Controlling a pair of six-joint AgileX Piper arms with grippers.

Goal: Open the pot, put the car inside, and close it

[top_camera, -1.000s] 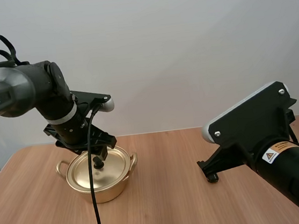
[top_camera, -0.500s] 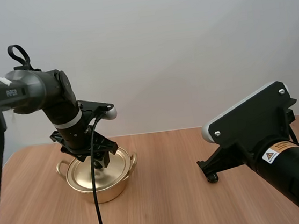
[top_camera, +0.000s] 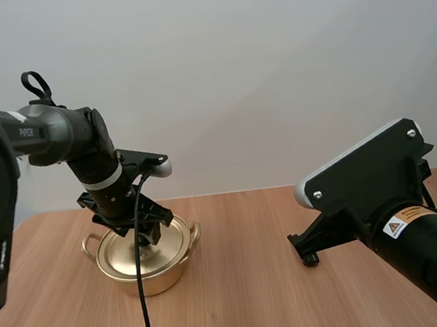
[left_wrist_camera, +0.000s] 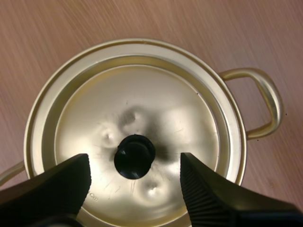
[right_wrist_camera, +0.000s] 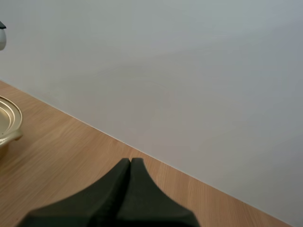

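A gold pot point(top_camera: 145, 268) with its lid point(left_wrist_camera: 142, 94) on stands at the table's left. The lid has a black knob point(left_wrist_camera: 135, 156) in its middle. My left gripper point(top_camera: 146, 232) hangs straight over the lid, open. In the left wrist view its fingers point(left_wrist_camera: 57, 184) stand apart on either side of the knob, not touching it. My right gripper point(top_camera: 308, 256) is held high over the table at the right, well away from the pot. In the right wrist view that gripper point(right_wrist_camera: 131, 163) is shut on nothing, its fingers one dark wedge.
The pot has a loop handle point(left_wrist_camera: 265, 109) on each side. Its rim point(right_wrist_camera: 9, 120) shows far from the right gripper. Bare wooden table point(top_camera: 240, 287) lies between the pot and the right arm. A plain wall stands behind.
My left gripper has come down over the lid, so its fingers now flank the knob. The right arm has not moved.
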